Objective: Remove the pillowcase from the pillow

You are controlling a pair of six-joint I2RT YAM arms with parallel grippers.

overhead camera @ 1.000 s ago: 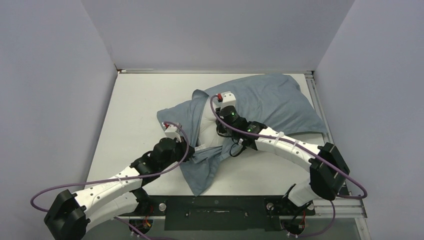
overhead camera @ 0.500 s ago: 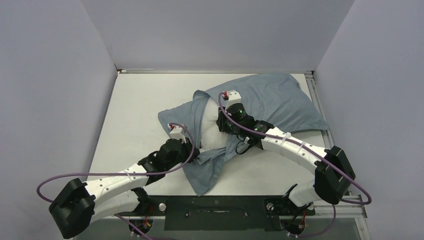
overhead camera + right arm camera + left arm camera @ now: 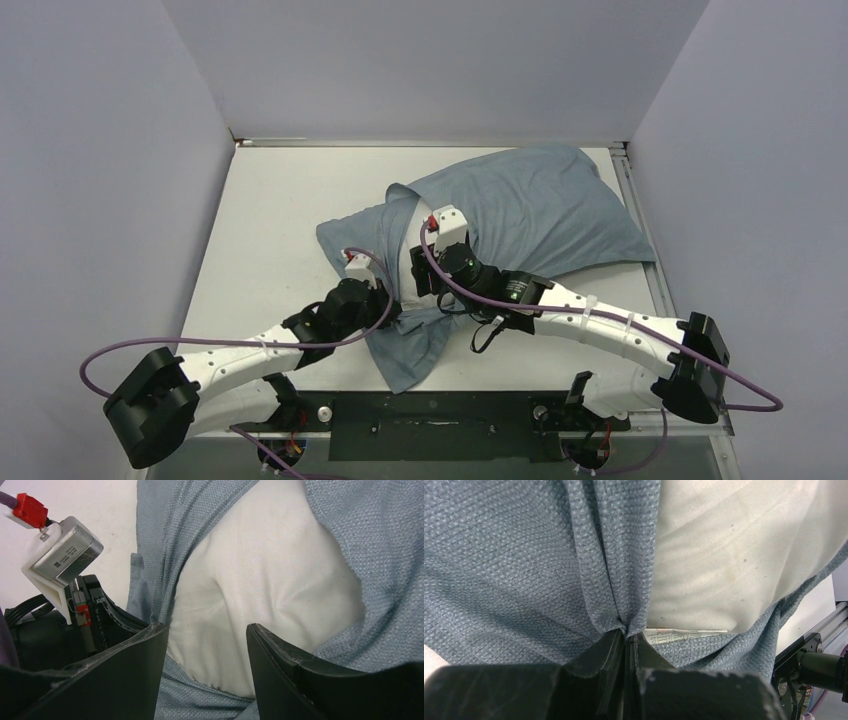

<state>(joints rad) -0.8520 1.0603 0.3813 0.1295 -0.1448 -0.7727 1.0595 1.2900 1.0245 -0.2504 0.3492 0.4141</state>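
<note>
Pillowcase (image 3: 530, 200) is lying from centre to far right as I am pinching its near hem in the left gripper (image 3: 626, 632) to anchor it, with the right gripper (image 3: 207, 630) spread over the bared pillow (image 3: 260, 590), seemingly to grip it.

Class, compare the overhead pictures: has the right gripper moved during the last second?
Yes. The right gripper has drawn back from the table's far edge, toward the near side and slightly left.
</note>
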